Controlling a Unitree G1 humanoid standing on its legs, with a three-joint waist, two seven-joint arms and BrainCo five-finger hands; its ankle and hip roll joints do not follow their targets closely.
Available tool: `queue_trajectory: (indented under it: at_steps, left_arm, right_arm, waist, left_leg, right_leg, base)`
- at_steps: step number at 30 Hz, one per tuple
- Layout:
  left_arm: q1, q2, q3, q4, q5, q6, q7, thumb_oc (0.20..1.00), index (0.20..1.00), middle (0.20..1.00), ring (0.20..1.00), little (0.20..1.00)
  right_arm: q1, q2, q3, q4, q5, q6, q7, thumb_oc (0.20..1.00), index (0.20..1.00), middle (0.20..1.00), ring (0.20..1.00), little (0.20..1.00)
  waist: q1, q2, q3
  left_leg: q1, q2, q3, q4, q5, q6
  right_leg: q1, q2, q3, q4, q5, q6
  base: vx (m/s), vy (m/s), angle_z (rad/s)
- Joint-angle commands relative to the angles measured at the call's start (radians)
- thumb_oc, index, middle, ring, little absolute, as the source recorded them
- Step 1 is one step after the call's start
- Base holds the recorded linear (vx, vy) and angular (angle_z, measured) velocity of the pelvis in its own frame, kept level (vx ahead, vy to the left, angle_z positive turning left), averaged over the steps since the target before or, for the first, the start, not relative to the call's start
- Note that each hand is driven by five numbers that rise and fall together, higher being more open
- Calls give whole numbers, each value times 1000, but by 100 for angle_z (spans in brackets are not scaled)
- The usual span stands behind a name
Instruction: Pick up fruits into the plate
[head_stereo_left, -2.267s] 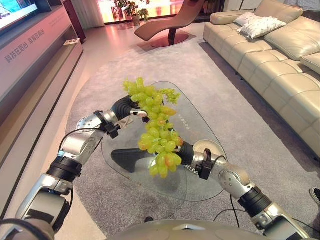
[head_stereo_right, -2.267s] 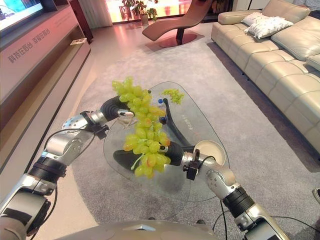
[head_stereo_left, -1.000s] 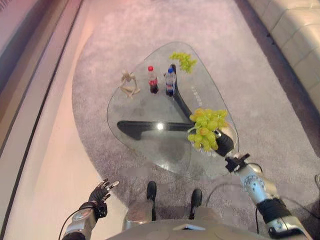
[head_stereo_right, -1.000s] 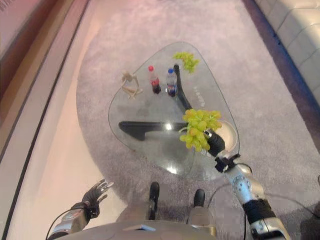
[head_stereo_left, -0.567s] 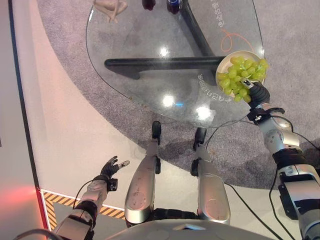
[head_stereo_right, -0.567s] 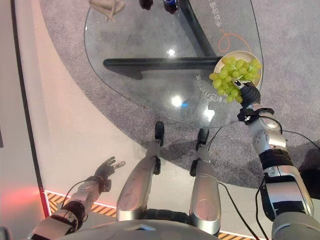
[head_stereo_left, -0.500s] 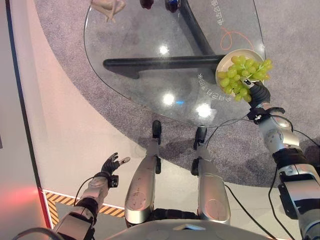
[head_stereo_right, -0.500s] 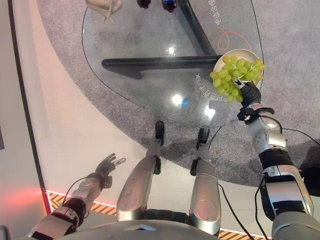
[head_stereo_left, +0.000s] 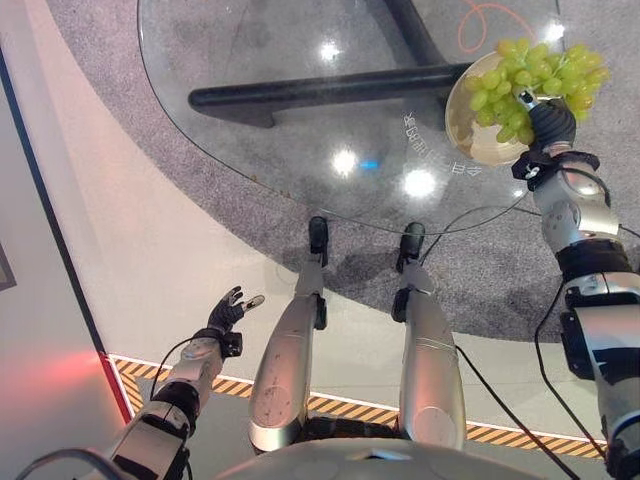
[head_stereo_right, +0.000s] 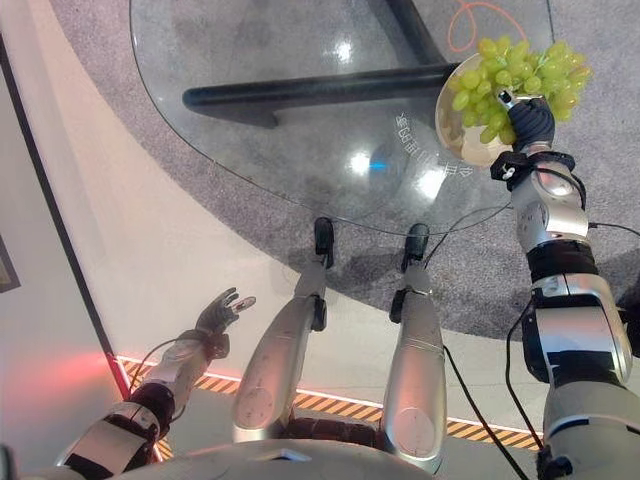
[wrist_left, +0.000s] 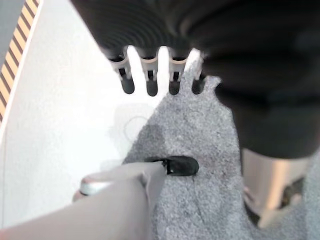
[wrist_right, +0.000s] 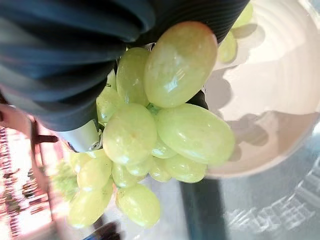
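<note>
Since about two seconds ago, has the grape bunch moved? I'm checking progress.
Yes. The grape bunch went from above the table's middle to over the plate at its right edge, in the right robot hand.

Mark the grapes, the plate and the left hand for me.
grapes (head_stereo_left: 540, 75), left eye view, middle of the green bunch.
plate (head_stereo_left: 470, 140), left eye view, bare cream inside near its rim.
left hand (head_stereo_left: 226, 311), left eye view, dark palm, over the floor.
</note>
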Motion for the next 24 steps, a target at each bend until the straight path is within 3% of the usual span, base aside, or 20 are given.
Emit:
queue_trajectory:
  at_steps: [1,5,6,9,10,11,17,24]
  left_arm:
    - [8,11,-47,-2,-32,-17,24,1000,1000,1000,1000,1000]
    - [7,8,-61,-18,-41,-23,32,1000,1000,1000,1000,1000]
    - [10,9,-72,-29,-50,-27,40,1000,1000,1000,1000,1000]
    - [9,13,-80,-43,-58,-26,43,1000,1000,1000,1000,1000]
    - [10,15,-83,-46,-61,-29,41,1000,1000,1000,1000,1000]
    - [9,15,-83,-48,-60,-29,39,1000,1000,1000,1000,1000]
    - [8,20,-90,-61,-64,-29,37,1000,1000,1000,1000,1000]
    - [11,22,-83,-70,-70,-11,33,1000,1000,1000,1000,1000]
  right_arm:
    - [-51,-114,79,8,-68,41,-41,200,200,200,200,200]
    - [-84,-110,107,46,-97,81,-61,200,200,200,200,200]
    - [-98,-103,122,57,-124,126,-73,200,200,200,200,200]
    - [-116,-97,141,79,-137,167,-80,200,200,200,200,200]
    - [-127,-94,148,101,-143,184,-74,567,567,567,567,567]
    - [-133,-92,152,116,-145,187,-72,1000,1000,1000,1000,1000]
    - [-132,-80,151,163,-155,200,-66,1000,1000,1000,1000,1000]
    - [-80,-55,119,159,-110,174,-72,1000,1000,1000,1000,1000]
  waist:
    - [-5,37,-37]
    - [2,49,-37]
    - [6,53,-37]
    - [14,60,-37]
    - [18,64,-37]
    - [20,67,-37]
    - [26,72,-37]
    - [24,53,-37]
  left_leg:
    - [-45,-12,-9,166,-161,-6]
    - [-69,-14,-6,165,-156,-5]
    - [-83,-16,-7,166,-153,-3]
    - [-94,-17,-8,162,-149,0]
    - [-96,-18,-7,161,-148,0]
    - [-98,-18,-7,160,-147,0]
    - [-94,-22,-6,161,-149,6]
    - [-62,-21,-1,161,-160,11]
  right_leg:
    - [10,-2,-46,-87,51,24]
    - [-16,-1,-45,-86,53,23]
    - [-30,4,-43,-82,53,19]
    - [-41,3,-47,-83,54,18]
    - [-43,3,-48,-84,55,18]
    - [-46,3,-49,-84,55,18]
    - [-42,3,-51,-82,53,17]
    - [-7,8,-58,-85,51,15]
  base:
    - [-35,12,1]
    - [0,0,0]
    - [0,0,0]
    - [0,0,0]
    - [0,0,0]
    - [-13,32,-1]
    - [0,0,0]
    - [0,0,0]
